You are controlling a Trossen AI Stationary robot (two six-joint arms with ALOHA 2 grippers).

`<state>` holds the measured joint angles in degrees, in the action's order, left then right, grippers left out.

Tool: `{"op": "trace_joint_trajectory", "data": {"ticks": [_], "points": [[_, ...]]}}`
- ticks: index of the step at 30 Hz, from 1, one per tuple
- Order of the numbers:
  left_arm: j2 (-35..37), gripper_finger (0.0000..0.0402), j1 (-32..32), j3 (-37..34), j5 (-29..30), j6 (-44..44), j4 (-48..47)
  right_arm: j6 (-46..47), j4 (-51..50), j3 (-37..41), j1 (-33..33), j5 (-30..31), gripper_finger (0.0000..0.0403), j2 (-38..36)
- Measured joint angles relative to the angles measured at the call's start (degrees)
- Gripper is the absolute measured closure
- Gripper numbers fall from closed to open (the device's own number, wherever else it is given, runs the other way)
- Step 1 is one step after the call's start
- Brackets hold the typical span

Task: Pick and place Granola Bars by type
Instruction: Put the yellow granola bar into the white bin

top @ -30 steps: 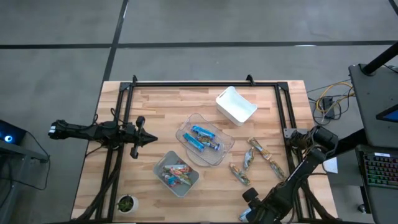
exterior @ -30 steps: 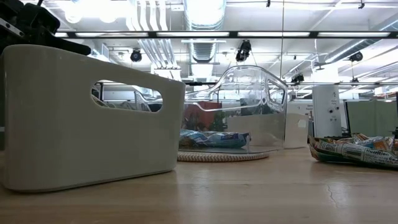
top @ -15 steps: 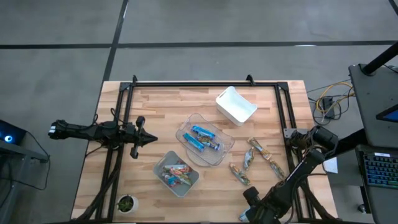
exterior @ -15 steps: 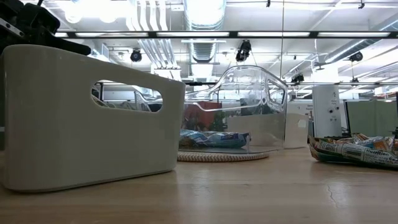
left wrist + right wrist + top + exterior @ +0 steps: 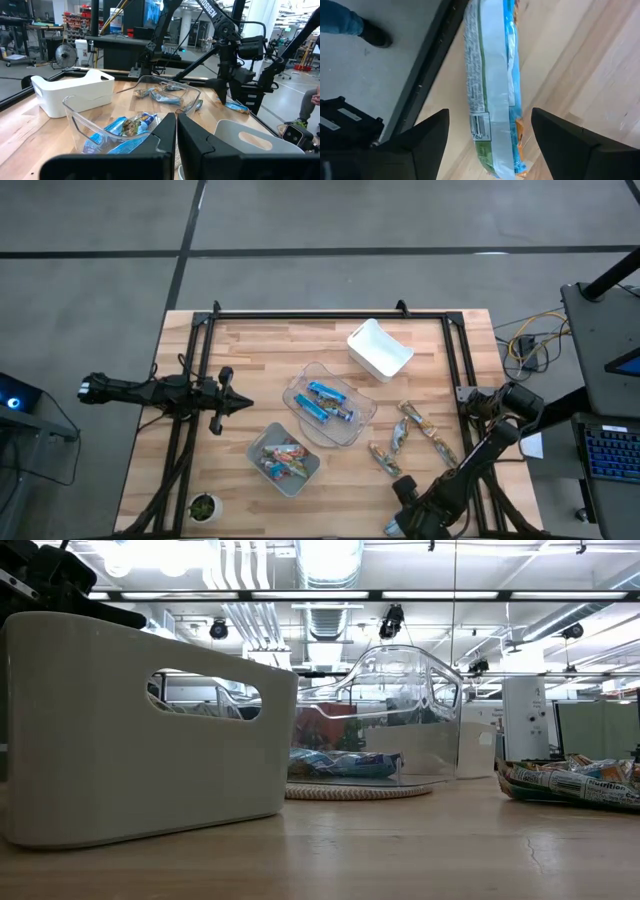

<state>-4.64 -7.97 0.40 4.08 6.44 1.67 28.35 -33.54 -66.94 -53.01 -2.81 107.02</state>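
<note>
Sorting is partly done: blue bars (image 5: 326, 401) and red ones (image 5: 283, 459) binned, greenish-brown bars (image 5: 412, 438) still on the table (image 5: 250, 350); white bin (image 5: 380, 349) empty. Right gripper (image 5: 487, 132) spread around one; left gripper (image 5: 176, 131) pressed together.

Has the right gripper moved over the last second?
Yes, slightly. In the high view the right gripper has crept up the picture from the table's near edge toward the loose greenish-brown bars.

in the high view a white bin (image 5: 380, 348) sits upper centre, a clear bin (image 5: 362, 416) holding granola bars (image 5: 326, 402) mid-table, another bin (image 5: 258, 446) lower left, loose bars (image 5: 420, 433) at right.
</note>
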Motion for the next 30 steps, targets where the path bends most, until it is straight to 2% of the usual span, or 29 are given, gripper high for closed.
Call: {"op": "trace_joint_trajectory", "data": {"ticks": [11,30], "points": [[-0.02,0.0401,-0.01,0.01,0.02,0.0,0.0,1.69,3.52,2.98,0.01,0.14,0.0137,-0.02],[0.0,0.0401,-0.02,0.02,0.0,0.0,0.0,2.78,5.38,4.18,0.08,0.28,0.0221,-0.13]]}}
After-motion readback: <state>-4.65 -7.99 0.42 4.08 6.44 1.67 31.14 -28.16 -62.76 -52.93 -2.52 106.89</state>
